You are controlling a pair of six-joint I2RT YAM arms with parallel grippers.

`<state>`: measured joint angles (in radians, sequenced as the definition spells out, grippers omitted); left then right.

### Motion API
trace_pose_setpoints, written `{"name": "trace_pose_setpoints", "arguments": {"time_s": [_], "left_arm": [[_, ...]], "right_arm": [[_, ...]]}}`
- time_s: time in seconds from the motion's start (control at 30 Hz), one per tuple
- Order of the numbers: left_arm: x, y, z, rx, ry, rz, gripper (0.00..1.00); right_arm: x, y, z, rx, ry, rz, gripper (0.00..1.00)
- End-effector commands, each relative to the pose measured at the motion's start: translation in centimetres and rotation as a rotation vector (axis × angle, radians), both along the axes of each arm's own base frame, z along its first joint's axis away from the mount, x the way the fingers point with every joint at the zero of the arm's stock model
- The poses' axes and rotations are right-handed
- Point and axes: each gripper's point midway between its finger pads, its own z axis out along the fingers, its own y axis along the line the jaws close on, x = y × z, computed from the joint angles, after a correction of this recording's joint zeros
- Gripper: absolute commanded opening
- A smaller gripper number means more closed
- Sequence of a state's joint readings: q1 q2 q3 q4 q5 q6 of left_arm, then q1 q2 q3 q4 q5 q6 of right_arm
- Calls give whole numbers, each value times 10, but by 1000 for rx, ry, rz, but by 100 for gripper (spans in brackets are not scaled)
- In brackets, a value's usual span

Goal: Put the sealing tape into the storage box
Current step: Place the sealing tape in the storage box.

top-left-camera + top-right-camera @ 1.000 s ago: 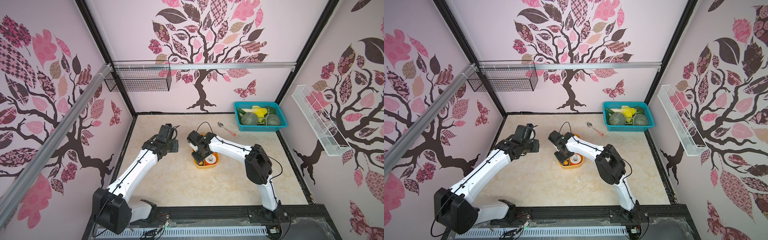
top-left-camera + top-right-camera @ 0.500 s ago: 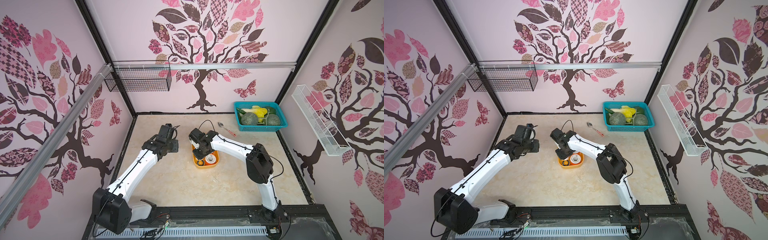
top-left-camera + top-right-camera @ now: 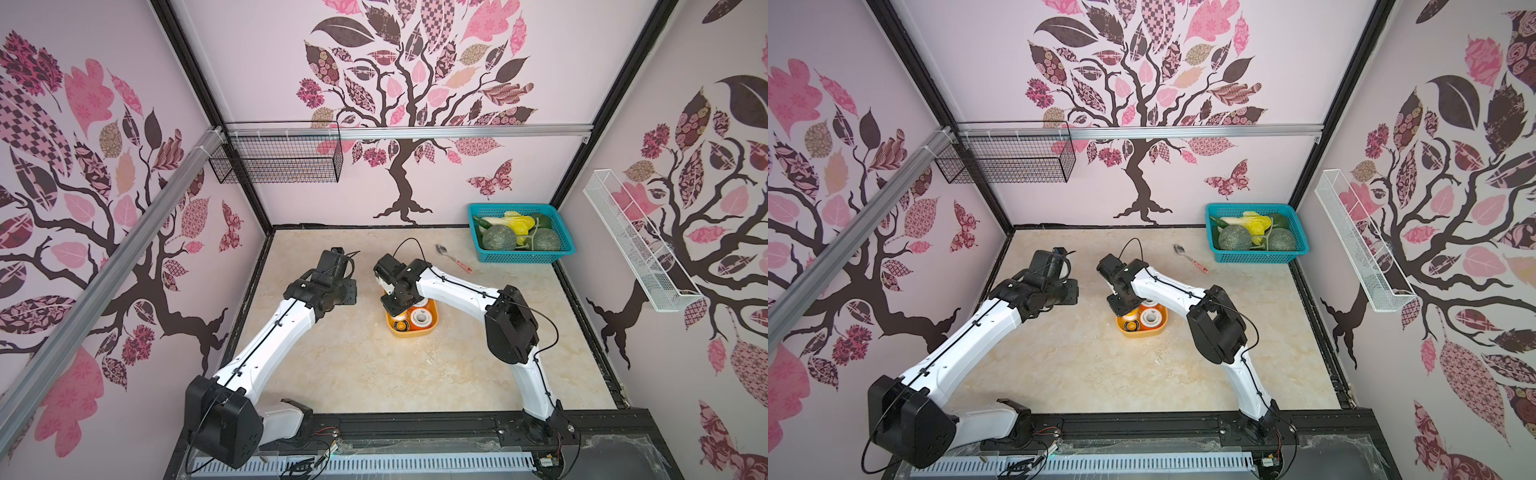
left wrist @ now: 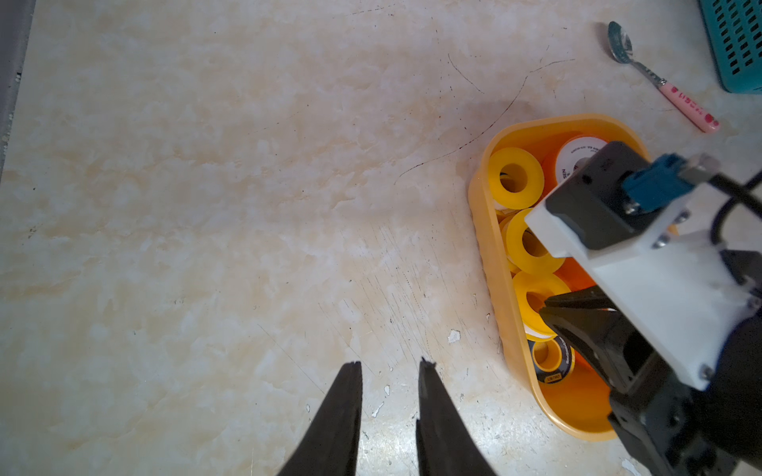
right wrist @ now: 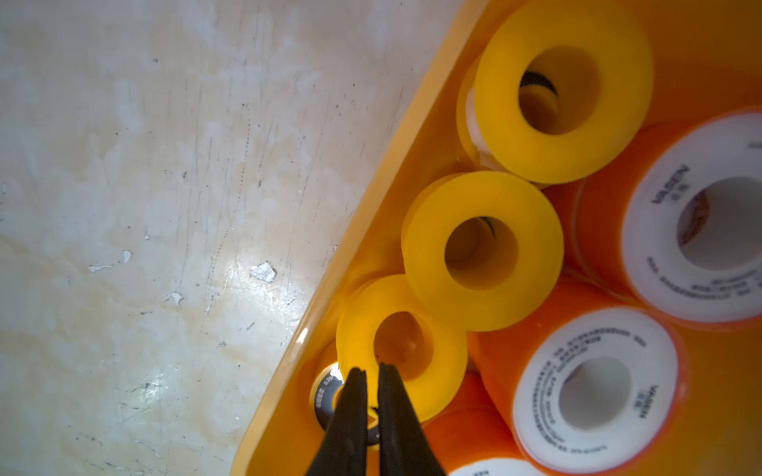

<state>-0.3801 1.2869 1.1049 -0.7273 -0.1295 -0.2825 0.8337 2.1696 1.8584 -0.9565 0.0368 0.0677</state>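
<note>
Scuffed beige marble table (image 3: pixel 365 374), yellow-orange box (image 3: pixel 409 333) near its middle, pink-handled spoon (image 3: pixel 453 258) further back, teal basket (image 3: pixel 524 257) in far right corner

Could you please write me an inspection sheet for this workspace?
Surface: marbled tabletop, scratched, small chips.
Job's things: storage box holds yellow, orange and black sealing tape rolls; none seen outside.
Clutter: spoon; teal basket of produce.
Grippers: left gripper open, empty, over bare table; right gripper shut, tips in the box beside a yellow roll.
Cables: black cable loops over the right wrist.
Surroundings: black wire basket and white wire basket on decal walls.
</note>
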Motion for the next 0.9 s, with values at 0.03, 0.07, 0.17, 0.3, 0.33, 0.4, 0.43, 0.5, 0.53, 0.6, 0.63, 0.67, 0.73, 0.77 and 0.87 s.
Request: {"name": "trace_pose_setpoints", "arguments": {"time_s": [0.03,0.07,0.17,0.3,0.33,0.4,0.43,0.5,0.53,0.6,0.63,0.67,0.73,0.77,0.87], "left_arm": [[1,0,8,1,-20,-7,28],[1,0,8,1,-20,-7,28],[1,0,7,1,-19,-8,28],[1,0,7,1,-20,-9,28],[1,0,8,2,-20,-8,28],[1,0,8,1,-20,-10,28],[1,0,8,1,-20,-10,28],[1,0,7,2,-19,-9,28],[1,0,7,2,-18,-9,28],[1,0,7,0,-16,-11,28],[1,-1,7,0,-16,-12,28],[1,-1,6,1,-13,-13,29],[1,-1,6,-1,-13,-12,28],[1,-1,7,-1,-15,-13,28],[1,-1,7,-1,-15,-13,28]], "right_arm": [[10,0,-2,-7,-13,-25,12],[10,0,-2,-10,-16,-27,13],[13,-4,-6,-21,-16,-39,13],[15,-5,-8,-23,-19,-48,13],[14,-5,-8,-23,-18,-47,13],[14,-5,-10,-27,-12,-47,13],[14,-6,-11,-29,-8,-48,13],[12,-6,-14,-33,-1,-47,13],[11,-7,-16,-37,4,-45,13],[9,-8,-20,-43,13,-44,14],[7,-9,-22,-47,22,-44,14],[5,-10,-24,-49,29,-42,14],[3,-11,-28,-51,43,-40,14],[1,-12,-30,-53,53,-40,14],[-5,-13,-31,-51,74,-35,14]]}}
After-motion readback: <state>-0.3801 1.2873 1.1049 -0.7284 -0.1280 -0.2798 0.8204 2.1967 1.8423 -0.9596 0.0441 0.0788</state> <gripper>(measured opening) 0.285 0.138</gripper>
